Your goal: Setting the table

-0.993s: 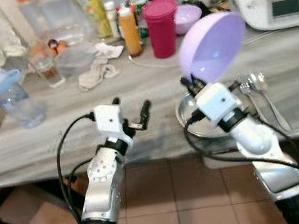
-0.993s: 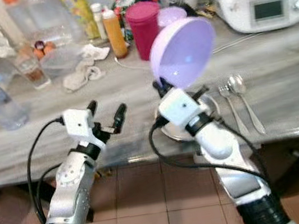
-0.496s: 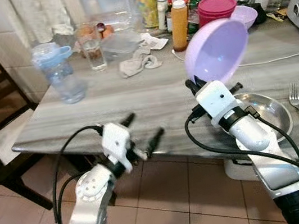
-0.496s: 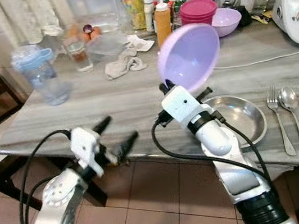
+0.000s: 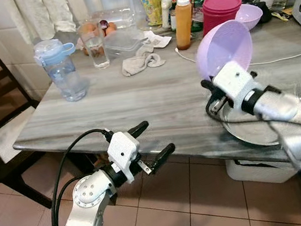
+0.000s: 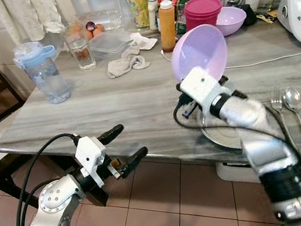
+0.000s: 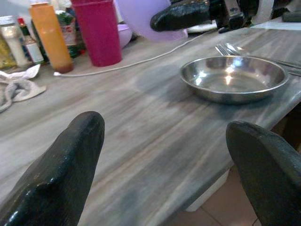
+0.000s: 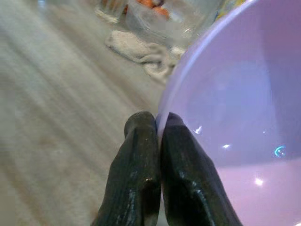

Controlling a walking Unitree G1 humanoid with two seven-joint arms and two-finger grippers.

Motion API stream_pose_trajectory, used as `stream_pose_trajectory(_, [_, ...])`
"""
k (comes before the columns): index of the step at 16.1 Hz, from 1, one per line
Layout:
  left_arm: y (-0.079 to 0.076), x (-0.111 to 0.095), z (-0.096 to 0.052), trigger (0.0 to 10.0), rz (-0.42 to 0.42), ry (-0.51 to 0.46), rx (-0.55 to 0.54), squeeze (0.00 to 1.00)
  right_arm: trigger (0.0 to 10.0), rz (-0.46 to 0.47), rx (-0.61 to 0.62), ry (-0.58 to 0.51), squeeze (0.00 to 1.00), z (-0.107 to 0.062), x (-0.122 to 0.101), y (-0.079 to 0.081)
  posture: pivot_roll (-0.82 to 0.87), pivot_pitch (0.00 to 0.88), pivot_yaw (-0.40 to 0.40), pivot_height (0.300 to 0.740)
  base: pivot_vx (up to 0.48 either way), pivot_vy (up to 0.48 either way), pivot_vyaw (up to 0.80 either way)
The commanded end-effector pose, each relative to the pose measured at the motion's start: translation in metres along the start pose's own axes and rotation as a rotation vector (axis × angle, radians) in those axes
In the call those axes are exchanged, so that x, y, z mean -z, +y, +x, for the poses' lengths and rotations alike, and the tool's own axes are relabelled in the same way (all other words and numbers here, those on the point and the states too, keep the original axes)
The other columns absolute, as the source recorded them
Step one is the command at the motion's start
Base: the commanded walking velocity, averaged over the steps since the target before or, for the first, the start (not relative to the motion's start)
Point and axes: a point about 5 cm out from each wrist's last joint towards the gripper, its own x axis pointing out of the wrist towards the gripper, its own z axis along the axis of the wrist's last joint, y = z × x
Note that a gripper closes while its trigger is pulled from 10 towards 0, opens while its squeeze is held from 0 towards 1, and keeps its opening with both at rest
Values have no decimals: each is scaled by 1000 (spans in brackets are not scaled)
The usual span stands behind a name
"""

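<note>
Right gripper (image 8: 157,141): its 2 black fingers are pinched together on the rim of the lilac bowl (image 6: 201,53), 1 finger inside the rim and 1 outside.
Lilac bowl: held off the table, tipped up nearly on edge, hollow facing the robot, just above the far-left edge of the steel plate (image 7: 234,77).
Steel plate: lies flat near the table's (image 5: 137,101) front edge on the robot's right; the fork (image 6: 279,112) and spoon (image 6: 294,103) lie side by side just to its right, handles toward the robot.
Left gripper (image 5: 148,145): fingers spread wide apart, holding nothing, hovering at the front edge of the table somewhat above tabletop height, pointing toward the plate.
Key relation: the bowl hangs from the right gripper by its lower rim, so its base points away from the robot; the plate sits directly below and slightly right of it. The right arm is the nearer and already carries the bowl.
Judged next move: roll the wrist to bring the bowl level, then lower it onto the plate or beside it.
Risk: a thin rim pinch may let the bowl swivel as it tilts.
Back of table: red tumbler (image 5: 220,13), orange bottle (image 5: 182,19), water bottle (image 5: 63,69), crumpled cloth (image 5: 142,61), well apart from the setting.
</note>
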Motion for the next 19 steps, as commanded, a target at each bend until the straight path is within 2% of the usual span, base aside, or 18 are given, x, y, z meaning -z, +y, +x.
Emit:
stream_pose_trajectory(1, [0,-4,0,10000,24,-4,19,0,10000,26,-47,17,0,0,-1,-1,-273,116,51,740,0,0,0])
stream_pose_trajectory(2, [-1,-4,1,10000,25,-3,22,0,10000,33,-92,51,0,1,1,-2,-273,117,46,740,0,0,0])
stream_pose_trajectory(3, [-2,-2,0,10000,25,0,20,0,10000,92,-155,76,0,3,0,-3,-273,117,45,740,0,0,0])
stream_pose_trajectory(5, [-4,-1,0,10000,20,2,21,0,10000,42,-196,87,0,4,1,-4,-274,117,42,740,0,0,0])
stream_pose_trajectory(9, [-7,1,2,10000,6,3,23,0,10000,26,-291,146,0,5,10,0,-275,117,42,740,0,0,0])
stream_pose_trajectory(13, [-8,0,3,10000,6,10,16,0,10000,17,-309,168,0,6,16,-2,-272,119,49,740,0,0,0])
stream_pose_trajectory(14, [-8,0,4,10000,6,9,15,0,10000,15,-314,168,478,6,16,-2,-273,119,49,740,0,0,0])
stream_pose_trajectory(15, [-9,0,4,10000,2,12,18,0,10000,12,-317,171,682,6,17,-3,-273,119,49,740,0,0,0])
stream_pose_trajectory(19, [-7,1,3,10000,13,26,1,0,10000,-2,-315,175,729,7,21,-3,-267,116,55,740,0,0,0])
